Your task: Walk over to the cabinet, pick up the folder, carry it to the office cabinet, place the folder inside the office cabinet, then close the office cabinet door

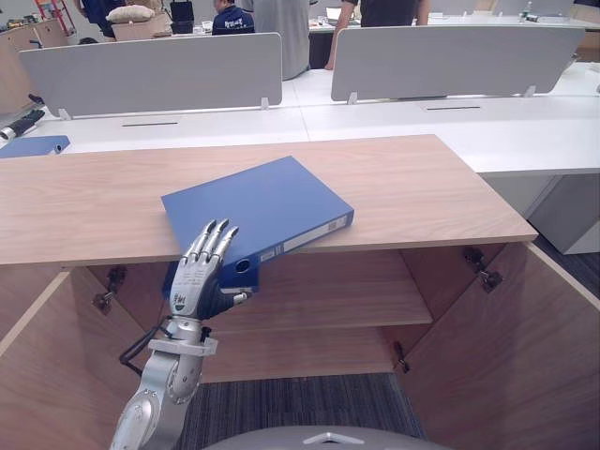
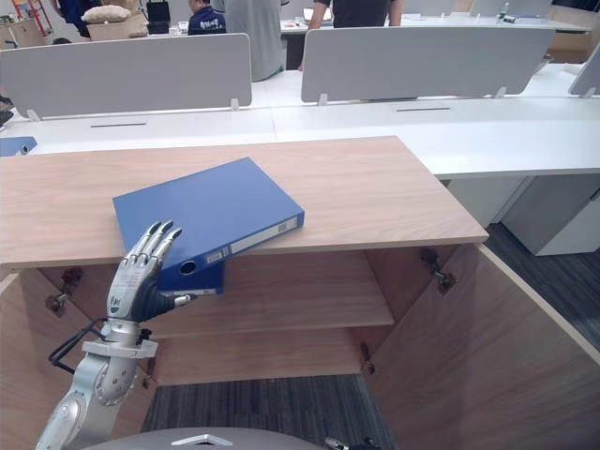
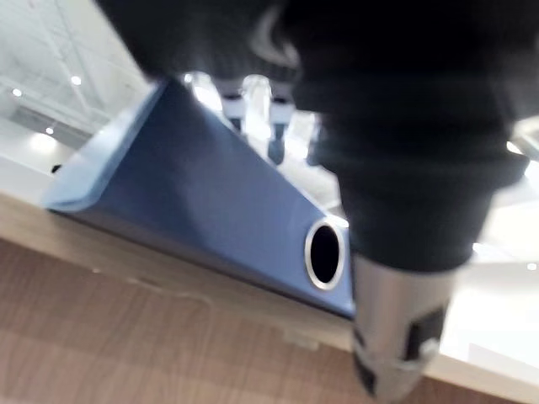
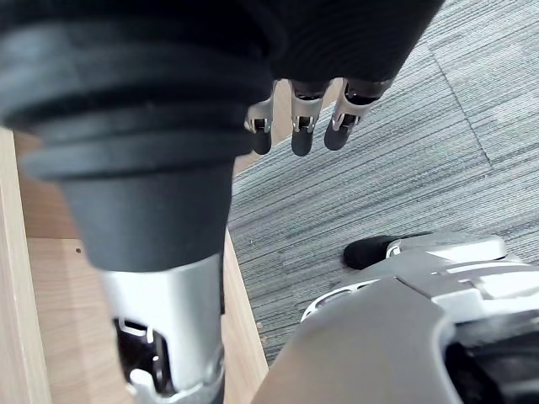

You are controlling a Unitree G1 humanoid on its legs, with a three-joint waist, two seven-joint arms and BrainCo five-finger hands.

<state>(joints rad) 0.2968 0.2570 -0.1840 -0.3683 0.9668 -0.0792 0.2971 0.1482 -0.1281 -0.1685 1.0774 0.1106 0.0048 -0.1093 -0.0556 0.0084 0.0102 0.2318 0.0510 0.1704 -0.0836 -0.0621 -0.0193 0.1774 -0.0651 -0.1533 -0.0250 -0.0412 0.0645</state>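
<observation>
The eye views show the whole scene. The wooden cabinet (image 1: 412,187) stands open, its right door (image 1: 525,356) swung toward the near side and a blue folder on the shelf (image 1: 337,291) inside. Beyond it stands a white table (image 1: 441,127) with grey partition screens (image 1: 159,70). Another blue folder (image 1: 33,145) lies on that table at the far left.

The left wrist view adds the open hand seen from below. The right wrist view adds the right hand (image 4: 301,135), which hangs over grey carpet (image 4: 404,151) beside the open cabinet door (image 4: 13,278).

The folder (image 1: 258,211) is a blue lever-arch binder. It lies flat on the cabinet top, left of centre and turned at an angle. Its near left corner overhangs the near edge. A white label strip runs along the spine, and a metal-rimmed finger hole (image 3: 324,252) sits near the spine's end.

The left hand (image 1: 195,281) is raised on an upright forearm at that overhanging corner. Its fingers (image 1: 217,239) are straight and open at the spine and the thumb (image 1: 239,298) is near the finger hole, with nothing pinched between them. The right hand is released, its fingers loosely bent and holding nothing.
</observation>
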